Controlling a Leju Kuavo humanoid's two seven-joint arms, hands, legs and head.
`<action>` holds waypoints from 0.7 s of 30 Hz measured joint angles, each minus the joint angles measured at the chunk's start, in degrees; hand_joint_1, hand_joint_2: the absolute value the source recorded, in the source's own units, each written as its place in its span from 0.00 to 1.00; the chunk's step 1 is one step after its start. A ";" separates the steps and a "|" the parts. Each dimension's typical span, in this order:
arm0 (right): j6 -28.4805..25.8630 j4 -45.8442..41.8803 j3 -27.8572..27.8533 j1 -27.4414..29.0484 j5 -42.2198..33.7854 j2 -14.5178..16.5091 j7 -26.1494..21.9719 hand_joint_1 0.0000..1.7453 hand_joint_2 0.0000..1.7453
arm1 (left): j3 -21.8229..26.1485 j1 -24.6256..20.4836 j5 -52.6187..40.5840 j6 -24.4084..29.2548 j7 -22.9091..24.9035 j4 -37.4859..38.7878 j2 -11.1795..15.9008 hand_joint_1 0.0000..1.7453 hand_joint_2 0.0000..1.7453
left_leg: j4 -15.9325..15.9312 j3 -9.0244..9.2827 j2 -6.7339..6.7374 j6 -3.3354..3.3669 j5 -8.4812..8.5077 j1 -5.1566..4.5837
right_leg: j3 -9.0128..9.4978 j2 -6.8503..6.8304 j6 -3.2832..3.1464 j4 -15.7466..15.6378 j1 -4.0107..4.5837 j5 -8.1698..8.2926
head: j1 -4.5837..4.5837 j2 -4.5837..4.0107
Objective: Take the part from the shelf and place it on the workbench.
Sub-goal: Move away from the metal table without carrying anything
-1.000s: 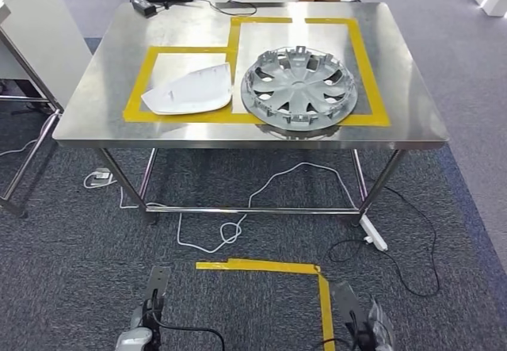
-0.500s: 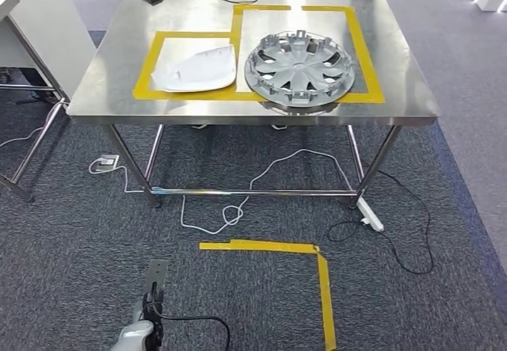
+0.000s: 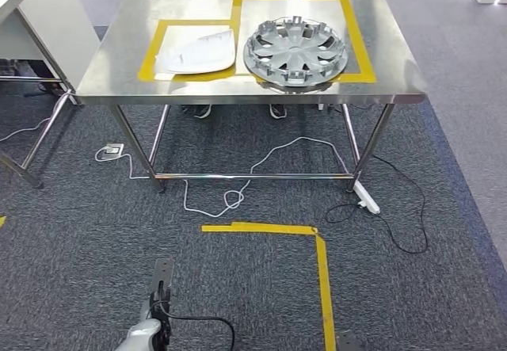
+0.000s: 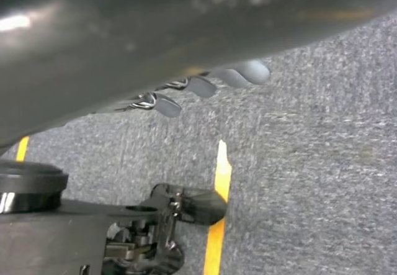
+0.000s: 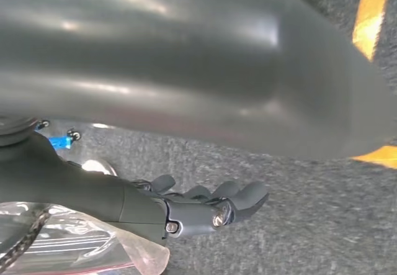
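Observation:
The steel workbench (image 3: 108, 78) stands ahead of me, marked with yellow tape boxes. A white curved shell part (image 3: 197, 51) lies in the left box. A silver wheel cover (image 3: 295, 48) lies in the right box, its near rim over the tape. My left hand (image 3: 157, 302) hangs low over the carpet, well short of the bench; its fingers (image 4: 206, 87) are spread and hold nothing. My right hand (image 5: 211, 208) also hangs by my side, fingers stretched out straight and empty.
White and black cables (image 3: 239, 200) and a power strip (image 3: 366, 200) lie on the carpet under the bench. A yellow tape corner (image 3: 263, 228) marks the floor in front of me. White furniture (image 3: 42, 18) stands at the left.
The whole picture has shifted: my view has drawn back, so the bench sits higher and smaller. My right hand has slipped almost out at the bottom edge. The parts lie unchanged.

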 joint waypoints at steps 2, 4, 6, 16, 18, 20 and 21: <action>-0.79 0.59 -0.45 0.06 0.33 0.02 -0.55 0.00 0.00 | -0.09 0.06 0.49 0.12 -0.04 0.02 0.11 0.00 0.00 | 2.52 -1.10 -0.13 -0.74 -3.32 0.13 | -1.22 -0.26 -1.08 -0.02 -0.20 1.04 | -0.12 0.00; -1.25 1.01 -0.76 0.11 0.49 0.03 -1.08 0.00 0.00 | -0.21 0.05 0.86 0.31 -0.10 0.05 0.25 0.00 0.00 | 9.37 -2.72 -0.15 -1.35 -9.47 0.37 | -2.64 -0.41 -1.78 0.23 -0.18 2.27 | -0.29 0.00; -1.61 1.46 -1.09 0.13 0.68 0.02 -1.49 0.00 0.00 | -0.33 0.04 1.31 0.55 -0.16 0.16 0.36 0.00 0.00 | 16.12 -3.38 -0.15 -1.58 -12.26 0.47 | -4.65 -0.50 -1.89 0.73 -0.08 3.54 | -0.31 0.00; -2.48 3.36 -2.28 -0.16 1.31 -0.01 -2.32 0.00 0.00 | -1.30 -0.05 2.82 0.97 -1.01 0.72 0.69 0.00 0.00 | -1.33 9.97 0.01 1.22 -8.40 -0.06 | -10.73 -0.39 -0.05 2.65 0.34 7.35 | -0.27 0.00; -2.47 3.64 -2.50 -0.17 1.34 -0.03 -2.36 0.00 0.00 | -1.49 -0.08 3.12 1.09 -0.97 0.92 0.65 0.00 0.00 | -1.62 8.45 0.19 1.94 -6.83 0.11 | -12.32 -0.17 0.49 6.47 0.18 2.75 | -0.08 0.00; -2.44 3.79 -2.67 -0.30 1.41 -0.03 -2.36 0.00 0.00 | -1.63 -0.10 3.43 1.30 -0.96 1.16 0.61 0.00 0.00 | -1.50 6.63 0.24 2.22 -5.39 0.01 | -14.09 -0.12 0.91 13.79 0.04 -2.53 | 0.07 0.00; -2.43 3.85 -2.72 -0.37 1.44 -0.03 -2.36 0.00 0.00 | -1.68 -0.09 3.58 1.39 -0.96 1.32 0.61 0.00 0.00 | -1.39 5.65 0.28 2.17 -4.67 -0.02 | -14.39 -0.12 1.08 16.93 0.00 -3.49 | 0.06 0.00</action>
